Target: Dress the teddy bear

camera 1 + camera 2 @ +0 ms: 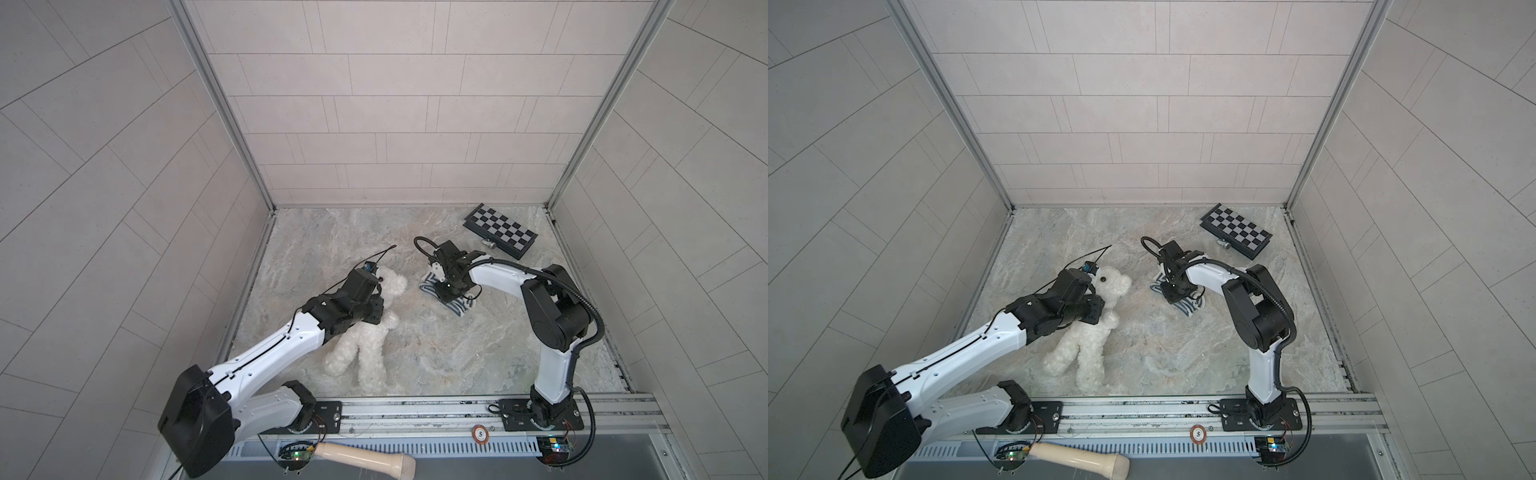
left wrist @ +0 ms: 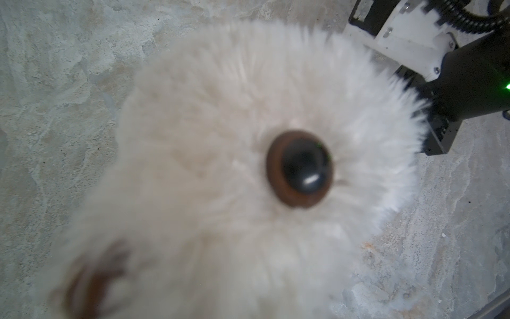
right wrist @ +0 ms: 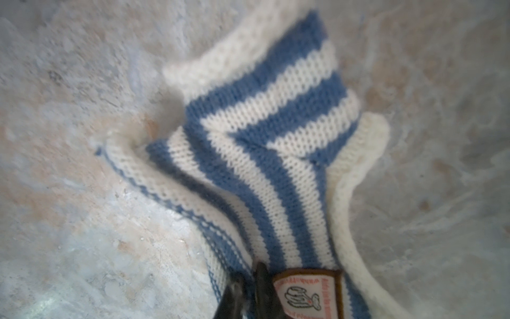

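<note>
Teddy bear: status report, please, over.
Right gripper shut on striped shirt. Left gripper at neck of teddy bear, grip unseen. Bear undressed. Nothing in between.

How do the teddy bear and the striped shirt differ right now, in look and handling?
The teddy bear is plain fluffy cream plush; the striped shirt is blue-and-white knit with a badge. The bear is far larger, sprawled full length; the shirt lies rumpled. The right gripper pinches the shirt; whether the left gripper holds the bear is hidden. Both lie on the marble table.
</note>
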`<state>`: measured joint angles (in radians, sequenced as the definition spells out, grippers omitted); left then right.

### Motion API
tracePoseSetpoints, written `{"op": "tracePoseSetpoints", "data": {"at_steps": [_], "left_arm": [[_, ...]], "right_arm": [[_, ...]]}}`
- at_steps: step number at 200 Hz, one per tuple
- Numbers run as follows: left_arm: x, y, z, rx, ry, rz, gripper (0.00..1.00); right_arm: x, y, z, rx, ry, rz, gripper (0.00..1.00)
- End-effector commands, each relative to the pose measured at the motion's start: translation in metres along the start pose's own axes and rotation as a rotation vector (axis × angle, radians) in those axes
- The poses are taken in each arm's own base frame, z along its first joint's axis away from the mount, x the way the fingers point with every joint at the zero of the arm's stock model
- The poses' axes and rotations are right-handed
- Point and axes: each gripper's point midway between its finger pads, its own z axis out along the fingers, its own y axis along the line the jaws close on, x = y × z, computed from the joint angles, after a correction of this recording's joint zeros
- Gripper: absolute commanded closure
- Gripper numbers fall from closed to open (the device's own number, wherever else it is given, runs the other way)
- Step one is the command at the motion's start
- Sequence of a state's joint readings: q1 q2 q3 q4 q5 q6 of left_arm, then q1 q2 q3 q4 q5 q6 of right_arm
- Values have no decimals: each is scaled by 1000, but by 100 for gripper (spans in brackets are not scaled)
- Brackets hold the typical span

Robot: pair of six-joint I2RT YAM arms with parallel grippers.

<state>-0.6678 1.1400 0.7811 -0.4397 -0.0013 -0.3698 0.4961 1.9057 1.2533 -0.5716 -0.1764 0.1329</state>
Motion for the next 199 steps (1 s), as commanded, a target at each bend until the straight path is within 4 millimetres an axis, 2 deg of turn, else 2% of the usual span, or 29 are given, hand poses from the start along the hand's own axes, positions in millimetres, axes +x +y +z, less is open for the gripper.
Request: {"op": "tracePoseSetpoints", "data": {"at_steps": [1, 8, 29, 48, 84, 110, 132, 167, 199], "left_arm": [[-5, 3, -5, -5, -30, -13, 77], [-5, 2, -5, -4, -33, -13, 77], [-8, -2, -4, 18, -43, -10, 79], [-13, -14, -4, 81, -66, 2, 85], [-14, -35, -6, 161, -87, 45, 94], [-3, -58, -5, 198, -73, 141, 100], [11, -70, 4, 209, -43, 203, 100], [24, -72, 25, 195, 4, 236, 100], [31, -79, 35, 216, 19, 275, 100]], "right_arm": [[2, 3, -7, -11, -2, 8, 96], [-1, 4, -12, -18, -14, 10, 100], [-9, 9, -32, -38, -59, 17, 100], [-16, 13, -49, -58, -112, 26, 100], [-18, 26, -64, -135, -164, 52, 100], [-23, 36, -73, -192, -211, 78, 100], [-27, 48, -82, -249, -248, 85, 100], [-36, 62, -98, -315, -307, 100, 100], [-43, 76, -114, -385, -368, 115, 100]]}}
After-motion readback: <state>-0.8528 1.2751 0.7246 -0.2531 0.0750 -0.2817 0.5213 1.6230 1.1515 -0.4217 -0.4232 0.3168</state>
